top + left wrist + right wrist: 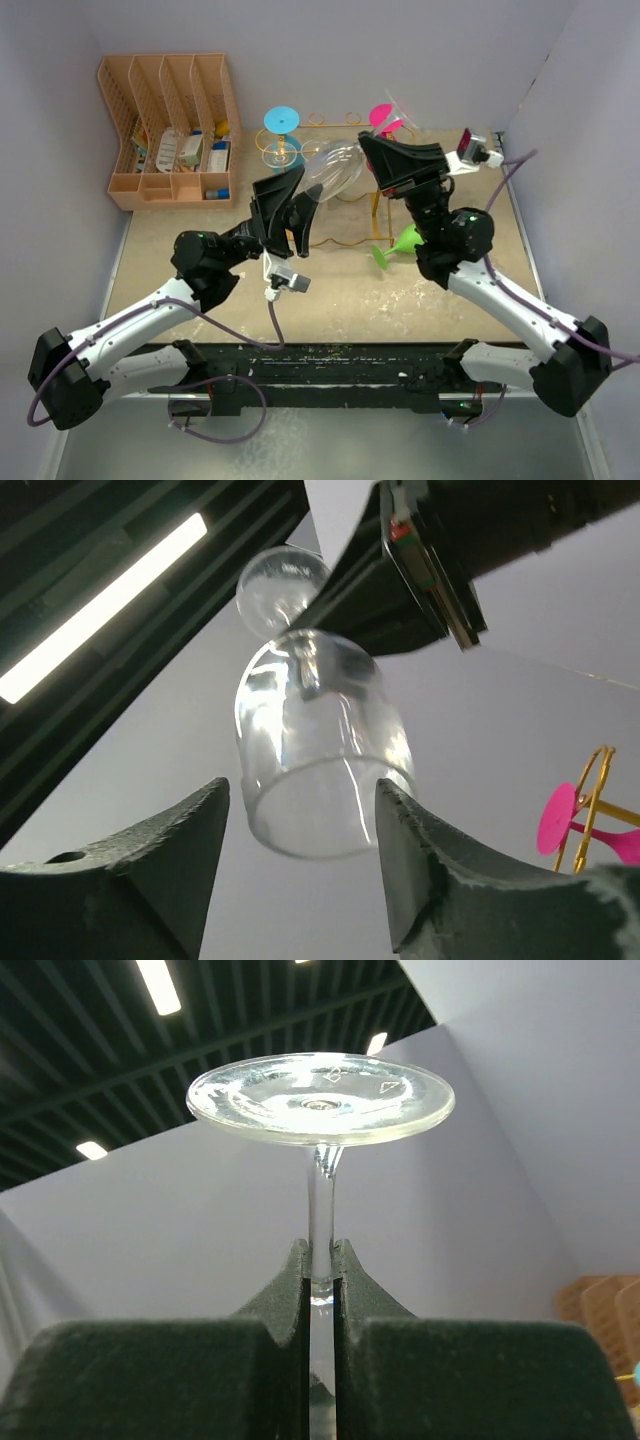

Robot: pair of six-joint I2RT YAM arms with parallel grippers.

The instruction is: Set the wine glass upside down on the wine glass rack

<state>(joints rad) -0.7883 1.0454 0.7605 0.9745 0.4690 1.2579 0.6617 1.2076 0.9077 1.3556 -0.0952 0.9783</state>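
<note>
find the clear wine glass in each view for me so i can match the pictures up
top external: the wine glass is at upper centre, tilted.
left wrist: at centre, bowl mouth towards the camera, foot above it.
right wrist: the foot is at upper centre, with the stem running straight down the middle.
shared landmark: the right gripper pinching the stem, visible in all three views.
</note>
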